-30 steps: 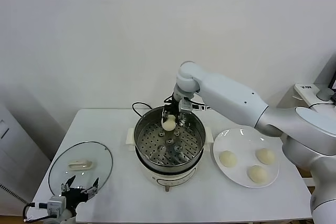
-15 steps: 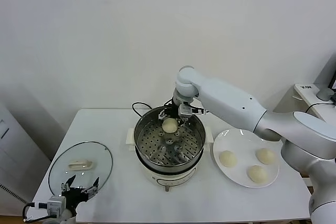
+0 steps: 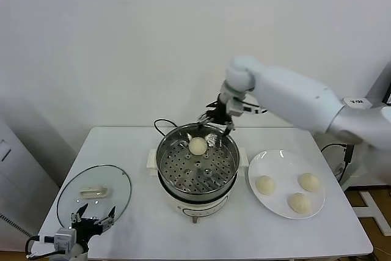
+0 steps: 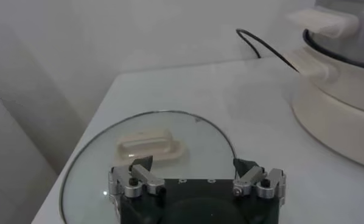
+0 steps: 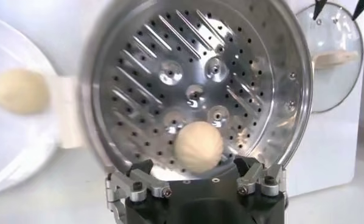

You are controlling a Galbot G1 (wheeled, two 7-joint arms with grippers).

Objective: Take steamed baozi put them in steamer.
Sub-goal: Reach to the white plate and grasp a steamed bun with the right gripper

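Baozi (image 3: 197, 145) number one sits on the steamer (image 3: 197, 162) floor near the back rim — your right gripper (image 3: 216, 116) hangs above it, jaws wide and empty. Next, go for the three on the plate (image 3: 285, 183). Left gripper (image 3: 93, 219) waits open over the glass lid (image 3: 93, 192).

Left gripper (image 4: 196, 173), jaws spread wide, above a round glass lid (image 4: 97, 164) lying flat on the white bench (image 4: 231, 97). The lid's white handle (image 4: 150, 146) sits just beyond the fingertips. The steamer (image 4: 340, 91) stands apart to one side, with a black cable (image 4: 264, 44) behind it.
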